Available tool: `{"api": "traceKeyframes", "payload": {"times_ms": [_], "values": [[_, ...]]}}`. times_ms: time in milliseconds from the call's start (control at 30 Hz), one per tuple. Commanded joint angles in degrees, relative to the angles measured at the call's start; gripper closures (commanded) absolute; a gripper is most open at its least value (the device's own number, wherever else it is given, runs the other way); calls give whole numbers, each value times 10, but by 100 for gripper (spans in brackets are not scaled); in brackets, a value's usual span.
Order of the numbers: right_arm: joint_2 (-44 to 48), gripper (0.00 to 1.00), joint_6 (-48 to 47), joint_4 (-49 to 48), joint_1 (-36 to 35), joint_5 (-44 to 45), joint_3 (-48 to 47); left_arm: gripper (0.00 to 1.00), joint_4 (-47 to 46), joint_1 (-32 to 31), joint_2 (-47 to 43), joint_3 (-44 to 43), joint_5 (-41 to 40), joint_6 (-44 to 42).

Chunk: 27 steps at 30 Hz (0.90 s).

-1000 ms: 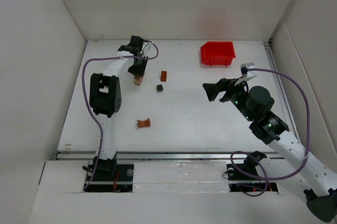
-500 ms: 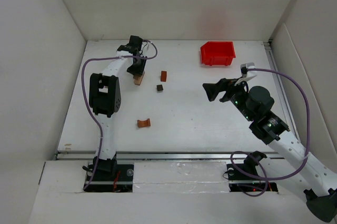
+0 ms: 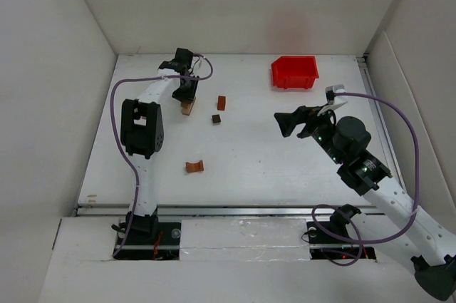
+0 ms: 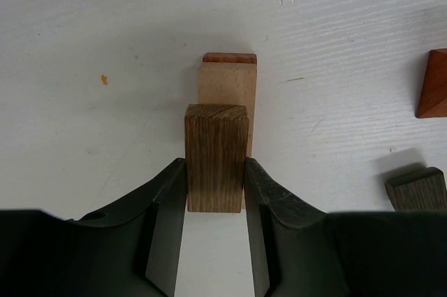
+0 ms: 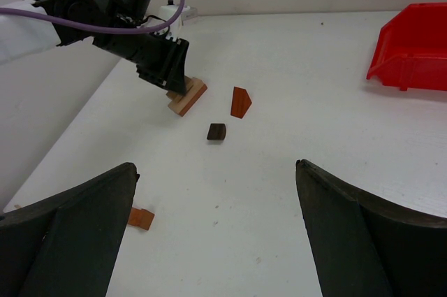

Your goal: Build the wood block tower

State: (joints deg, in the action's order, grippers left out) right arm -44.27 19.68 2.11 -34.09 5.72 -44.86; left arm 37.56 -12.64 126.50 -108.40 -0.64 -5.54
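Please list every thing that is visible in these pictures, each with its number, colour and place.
tower: 1, tan block on a reddish-brown block, far left of the table
dark brown bar: 1, dark brown, over the tower, between the fingers
wedge block: 1, reddish-brown, right of the tower
small dark block: 1, dark brown, just nearer than the wedge block
arch block: 1, reddish-brown, near left, alone
bin: 1, red, far right
table: 1, white, under everything
left hand: 1, black, shut on the dark brown bar
right hand: 1, black, open, raised at the right, holding nothing

The dark brown block shows coarse wood grain, the tan block smoother wood; the table is matt white.
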Motion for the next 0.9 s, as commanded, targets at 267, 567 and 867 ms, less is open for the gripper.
{"api": "traceKeyframes", "payload": {"times_ms": [267,567,867], "values": [[8,0,-8,-23,3,8,1,69,6,3,-6,-15,19,13],[9,0,-7,-23,3,7,0,66,7,3,2,-13,14,16],[9,0,-8,-23,3,8,1,55,8,3,5,-13,12,21]]}}
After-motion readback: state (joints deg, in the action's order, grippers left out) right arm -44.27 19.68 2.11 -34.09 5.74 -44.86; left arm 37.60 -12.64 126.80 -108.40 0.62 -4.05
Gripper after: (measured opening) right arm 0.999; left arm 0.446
